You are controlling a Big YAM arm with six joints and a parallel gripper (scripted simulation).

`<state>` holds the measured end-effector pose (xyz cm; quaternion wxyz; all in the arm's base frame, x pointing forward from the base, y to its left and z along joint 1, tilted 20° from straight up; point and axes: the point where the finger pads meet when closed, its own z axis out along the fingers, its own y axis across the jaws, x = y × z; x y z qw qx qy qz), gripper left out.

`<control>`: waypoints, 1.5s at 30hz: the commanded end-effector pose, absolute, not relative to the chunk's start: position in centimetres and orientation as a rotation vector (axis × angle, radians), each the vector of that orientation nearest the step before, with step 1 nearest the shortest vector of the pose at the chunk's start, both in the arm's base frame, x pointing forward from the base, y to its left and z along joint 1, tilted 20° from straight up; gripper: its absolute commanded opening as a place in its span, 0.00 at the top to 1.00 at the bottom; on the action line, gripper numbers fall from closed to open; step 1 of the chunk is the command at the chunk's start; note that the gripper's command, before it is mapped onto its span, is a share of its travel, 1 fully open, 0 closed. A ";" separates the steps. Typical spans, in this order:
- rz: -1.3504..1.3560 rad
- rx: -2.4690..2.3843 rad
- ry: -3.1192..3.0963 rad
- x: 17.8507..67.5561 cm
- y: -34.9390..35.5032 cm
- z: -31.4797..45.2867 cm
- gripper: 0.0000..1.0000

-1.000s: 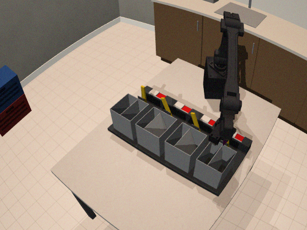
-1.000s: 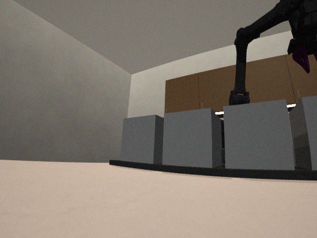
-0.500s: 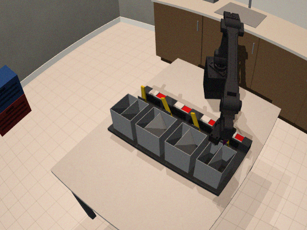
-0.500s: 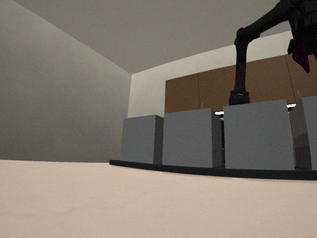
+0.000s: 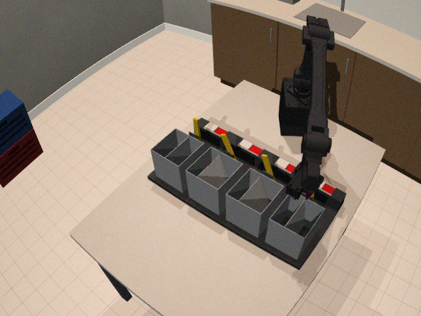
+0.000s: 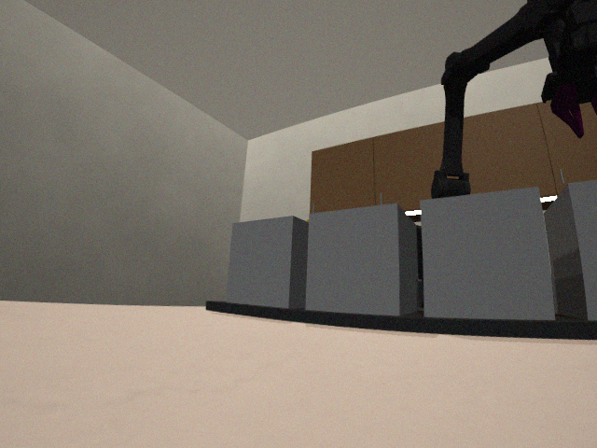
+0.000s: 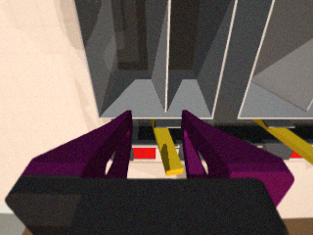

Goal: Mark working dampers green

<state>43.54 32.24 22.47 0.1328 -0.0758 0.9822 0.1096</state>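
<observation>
Four grey open-topped dampers stand in a row on a dark base; the nearest-right one [image 5: 294, 224] is under my gripper and also shows in the wrist view [image 7: 166, 59]. Yellow levers [image 5: 197, 128] [image 5: 227, 145] [image 5: 267, 165] stick up behind the other three. All four sliders [image 5: 216, 129] [image 5: 250, 147] [image 5: 285, 165] [image 5: 327, 187] show red beside a white cover. My gripper [image 5: 306, 195] hangs above the rightmost damper's back edge, fingers partly open [image 7: 156, 117]. That damper's yellow lever [image 7: 166, 152] lies below, in the gap between the fingers, with nothing gripped. The gripper sits well above the box tops [image 6: 574, 116].
The arm's black base block [image 5: 294, 108] stands on the table behind the slider row. Brown cabinets [image 5: 245, 44] and a counter run along the back wall. A blue and red box [image 5: 15, 135] is on the floor at the far left.
</observation>
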 end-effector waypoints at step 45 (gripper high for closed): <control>0.624 -0.250 2.773 34.2 29.4 17.9 0.64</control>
